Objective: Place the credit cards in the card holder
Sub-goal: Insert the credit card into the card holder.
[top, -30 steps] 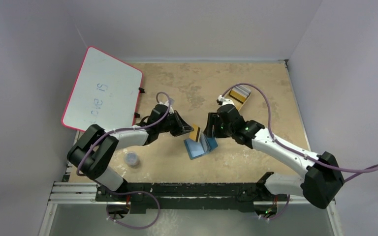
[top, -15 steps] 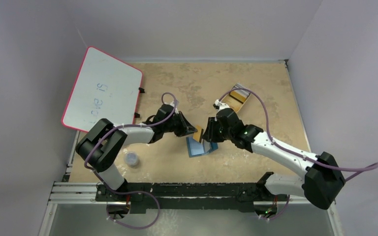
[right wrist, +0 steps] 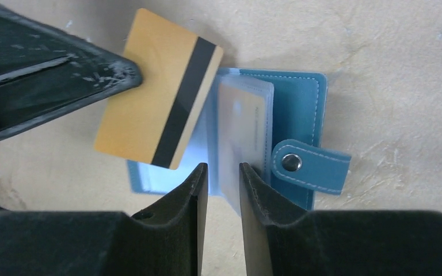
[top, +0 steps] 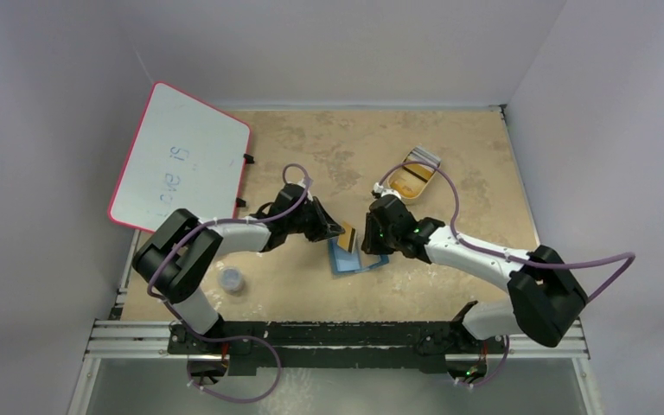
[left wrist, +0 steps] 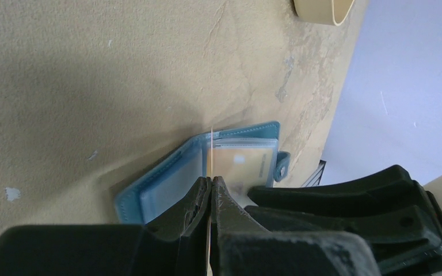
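Note:
The blue card holder [top: 344, 259] lies open on the table, its clear pockets [right wrist: 244, 123] up and one pale card inside them. My left gripper [top: 335, 229] is shut on an orange credit card [right wrist: 155, 92] with a dark stripe. It holds that card just above the holder's left half; the left wrist view shows it edge-on [left wrist: 213, 152]. My right gripper [right wrist: 223, 167] has its jaws drawn narrow on the near edge of the pocket stack, beside the snap tab [right wrist: 311, 167]. More credit cards [top: 402, 181] lie in the beige tray.
The beige oval tray [top: 425, 158] stands behind the right arm. A pink-rimmed whiteboard [top: 181, 160] leans at the back left. A small round clear cap [top: 232, 278] sits by the left arm's base. The two grippers are very close together over the holder.
The right gripper has come down and left onto the holder, and its jaws have narrowed. The left gripper kept the orange card over the holder and barely moved.

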Robot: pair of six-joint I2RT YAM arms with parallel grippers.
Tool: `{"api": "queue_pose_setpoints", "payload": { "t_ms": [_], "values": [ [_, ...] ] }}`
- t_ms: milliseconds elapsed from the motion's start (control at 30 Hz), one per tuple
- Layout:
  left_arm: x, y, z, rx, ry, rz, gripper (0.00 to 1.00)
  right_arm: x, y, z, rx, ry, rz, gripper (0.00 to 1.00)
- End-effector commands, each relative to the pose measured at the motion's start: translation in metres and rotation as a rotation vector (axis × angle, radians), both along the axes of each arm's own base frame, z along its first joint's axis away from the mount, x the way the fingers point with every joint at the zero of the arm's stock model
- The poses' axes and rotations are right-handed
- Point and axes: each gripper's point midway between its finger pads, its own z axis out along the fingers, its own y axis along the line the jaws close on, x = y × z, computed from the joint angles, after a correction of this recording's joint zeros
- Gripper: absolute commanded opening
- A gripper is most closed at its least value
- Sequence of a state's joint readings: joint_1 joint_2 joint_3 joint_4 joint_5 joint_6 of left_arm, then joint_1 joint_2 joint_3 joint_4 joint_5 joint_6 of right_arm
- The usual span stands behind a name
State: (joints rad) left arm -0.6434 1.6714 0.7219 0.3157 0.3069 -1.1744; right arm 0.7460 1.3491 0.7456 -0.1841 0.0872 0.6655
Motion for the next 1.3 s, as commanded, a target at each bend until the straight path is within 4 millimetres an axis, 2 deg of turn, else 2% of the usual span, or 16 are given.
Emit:
{"api": "queue_pose_setpoints", "payload": {
  "t_ms": [0,167,333,567,733,900,1033,1133,1267],
  "values": [
    [0.006,-0.004,0.029,-0.04,-0.075,0.006,0.0,0.003,-0.016,-0.009,-0.071,-0.013,-0.058,0.28],
    [0.001,-0.004,0.029,-0.094,-0.071,0.023,0.0,0.002,-0.022,-0.021,-0.09,-0.006,-0.091,0.26],
    [-0.007,-0.012,0.021,-0.155,-0.041,0.016,0.0,0.003,-0.026,-0.026,-0.095,-0.009,-0.115,0.24],
    [-0.022,-0.023,0.008,-0.111,-0.009,0.005,0.0,0.002,-0.024,-0.037,-0.08,0.004,-0.117,0.23],
    [-0.024,-0.011,-0.005,-0.036,0.003,0.067,0.0,-0.002,-0.019,-0.04,-0.038,0.015,-0.119,0.25],
    [-0.023,0.003,-0.027,0.063,0.025,0.105,0.0,-0.003,-0.016,-0.038,-0.003,0.01,-0.12,0.29],
    [-0.02,0.019,-0.033,0.161,0.026,0.154,0.0,-0.005,-0.019,-0.037,-0.013,0.009,-0.121,0.3],
    [-0.017,0.023,-0.024,0.19,0.011,0.166,0.0,-0.005,-0.02,-0.035,-0.007,0.005,-0.126,0.29],
    [-0.018,0.004,-0.007,0.068,0.007,0.132,0.0,-0.004,-0.022,-0.035,-0.013,-0.002,-0.137,0.29]
  ]
}}
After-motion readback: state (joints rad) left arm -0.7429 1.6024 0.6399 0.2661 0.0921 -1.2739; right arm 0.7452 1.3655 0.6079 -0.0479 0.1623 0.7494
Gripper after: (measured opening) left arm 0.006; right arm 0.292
